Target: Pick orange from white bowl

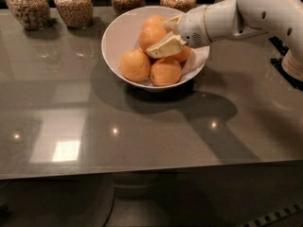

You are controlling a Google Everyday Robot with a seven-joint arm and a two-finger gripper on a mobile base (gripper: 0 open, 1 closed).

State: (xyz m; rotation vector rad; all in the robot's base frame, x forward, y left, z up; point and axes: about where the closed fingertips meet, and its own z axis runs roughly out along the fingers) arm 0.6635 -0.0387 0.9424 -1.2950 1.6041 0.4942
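Note:
The white bowl (118, 37) stands at the back middle of the table and holds several bright oranges. One orange (135, 65) lies at the front left, one (165, 72) at the front, and one (151, 34) sits on top of the pile. My gripper (165, 34) reaches in from the right over the bowl's rim. It is down among the oranges, right against the top orange's right side. Another orange (183, 55) is partly hidden behind the gripper.
Several glass jars of grain (73, 6) stand in a row along the table's back edge behind the bowl. My white arm (246, 13) crosses the back right. The grey glossy table (142, 126) stretches toward the front edge.

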